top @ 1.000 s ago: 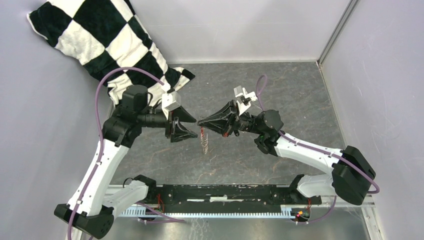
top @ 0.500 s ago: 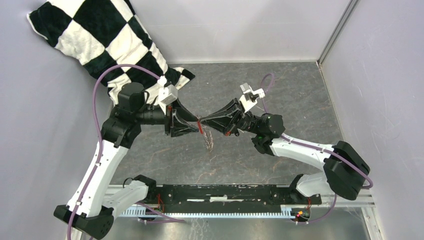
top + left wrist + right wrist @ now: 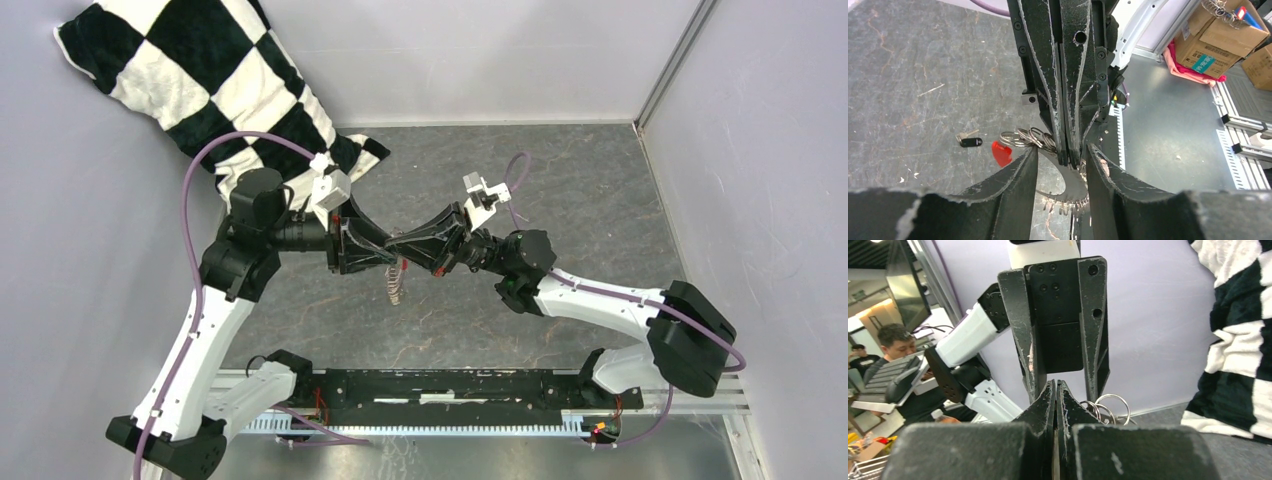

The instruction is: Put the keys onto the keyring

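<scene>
My right gripper (image 3: 397, 244) is shut on the keyring (image 3: 397, 285), a thin silvery loop with several small silvery pieces and a red tag (image 3: 1002, 152), which hangs below its tips above the table. My left gripper (image 3: 372, 250) is open, and its fingers (image 3: 1018, 175) straddle the right gripper's shut tips (image 3: 1068, 161). The rings show beside the right gripper's tips (image 3: 1055, 386) in the right wrist view (image 3: 1109, 407). One tiny key (image 3: 969, 141) with a black head lies loose on the table to the left of the red tag. It is hidden in the top view.
A black-and-white checkered cloth (image 3: 200, 70) lies at the back left, near the left arm. Grey walls (image 3: 760, 200) close in the table. A black rail (image 3: 450, 385) runs along the near edge. Cardboard boxes (image 3: 1228, 35) stand beyond the table.
My right gripper has barely moved with the keyring, and its tips now sit between my left gripper's open fingers. The hanging ring is still about where it was.
</scene>
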Available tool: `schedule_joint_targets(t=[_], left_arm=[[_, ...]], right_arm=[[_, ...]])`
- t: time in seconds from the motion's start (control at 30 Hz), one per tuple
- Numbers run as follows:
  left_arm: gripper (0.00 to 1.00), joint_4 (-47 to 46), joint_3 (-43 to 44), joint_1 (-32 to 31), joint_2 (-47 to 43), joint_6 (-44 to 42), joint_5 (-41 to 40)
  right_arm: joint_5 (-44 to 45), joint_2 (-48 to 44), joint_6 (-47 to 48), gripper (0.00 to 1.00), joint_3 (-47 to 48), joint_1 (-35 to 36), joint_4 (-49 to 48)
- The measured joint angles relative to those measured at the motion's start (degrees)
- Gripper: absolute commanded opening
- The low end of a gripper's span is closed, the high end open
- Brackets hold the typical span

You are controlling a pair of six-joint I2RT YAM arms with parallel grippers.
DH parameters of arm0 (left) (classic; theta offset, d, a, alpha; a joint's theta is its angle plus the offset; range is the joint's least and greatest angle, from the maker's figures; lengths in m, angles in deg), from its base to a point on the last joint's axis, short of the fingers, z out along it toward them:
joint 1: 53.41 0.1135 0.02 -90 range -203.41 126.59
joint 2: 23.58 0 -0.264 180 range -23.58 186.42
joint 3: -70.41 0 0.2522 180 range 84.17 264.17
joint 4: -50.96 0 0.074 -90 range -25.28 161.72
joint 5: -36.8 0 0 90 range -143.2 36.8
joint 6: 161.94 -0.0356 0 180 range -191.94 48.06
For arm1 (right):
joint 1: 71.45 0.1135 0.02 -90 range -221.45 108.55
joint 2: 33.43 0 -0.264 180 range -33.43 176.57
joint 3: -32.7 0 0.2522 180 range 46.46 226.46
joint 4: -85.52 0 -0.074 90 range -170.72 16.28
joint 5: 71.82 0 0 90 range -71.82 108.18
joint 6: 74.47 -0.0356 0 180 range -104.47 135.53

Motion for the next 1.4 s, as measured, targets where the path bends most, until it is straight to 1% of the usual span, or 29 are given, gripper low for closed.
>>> schedule_joint_targets(t=[0.13,0.2,0.27,0.43,0.47,0.53,0.6,0.63,0.67,0.7,0.8,0.87,0.97,1.1,1.23,1.4], left_arm=[[0.19,0.85,-0.57,0.07,0.00,-0.07,0.28],[0.09,1.14,-0.57,0.33,-0.02,-0.39,0.44],[0.03,2.08,-0.55,0.66,0.00,-1.22,0.55],[0.02,4.26,-0.22,0.96,0.20,-3.67,0.55],[0.02,4.59,-0.11,0.98,0.20,-4.04,0.57],[0.02,5.20,0.11,0.98,0.11,-4.72,0.63],[0.02,5.62,0.39,1.01,0.07,-5.22,0.61],[0.02,6.32,0.44,1.16,0.00,-5.49,-0.07],[0.02,6.62,0.44,1.27,0.11,-5.90,-0.42],[0.02,6.95,0.42,1.07,0.37,-6.43,-0.31],[0.02,8.02,0.42,0.68,0.68,-7.80,-0.09],[0.02,8.96,0.44,0.46,0.68,-8.90,0.57],[0.02,10.80,0.50,0.15,0.68,-10.71,0.90],[0.02,13.25,1.86,0.15,1.07,-13.60,0.96],[0.02,13.99,3.02,0.15,1.11,-15.41,0.90],[0.02,17.29,4.22,0.13,1.25,-20.20,-0.52]], right_arm=[[1.42,-0.24,3.17,0.00,0.81,1.01,3.41],[2.08,-0.48,4.13,0.01,1.03,0.98,4.26],[2.34,-0.66,4.68,0.00,1.09,0.87,4.70],[2.25,-0.68,5.07,0.00,1.11,0.85,5.44],[2.10,-0.68,5.05,0.02,1.18,0.87,5.51],[1.62,-0.68,4.85,0.24,1.46,0.85,5.84],[0.74,-0.68,4.17,0.33,1.77,0.81,6.16],[0.33,-0.68,3.15,0.39,1.97,0.68,5.66],[-0.94,-0.72,2.75,0.48,2.60,0.70,5.51],[-1.68,-0.94,2.58,0.52,3.15,0.74,5.60],[-3.91,-2.43,2.19,0.58,3.32,-0.07,6.93],[-4.63,-4.24,3.10,0.61,3.32,-2.23,9.79],[-4.85,-7.72,7.67,0.61,3.98,-4.98,18.25],[-4.81,-9.92,19.61,0.60,11.87,-6.01,36.96],[-4.61,-10.29,28.63,0.56,18.64,-6.05,49.96],[-4.39,-10.32,39.80,0.58,24.41,-6.05,64.89]])
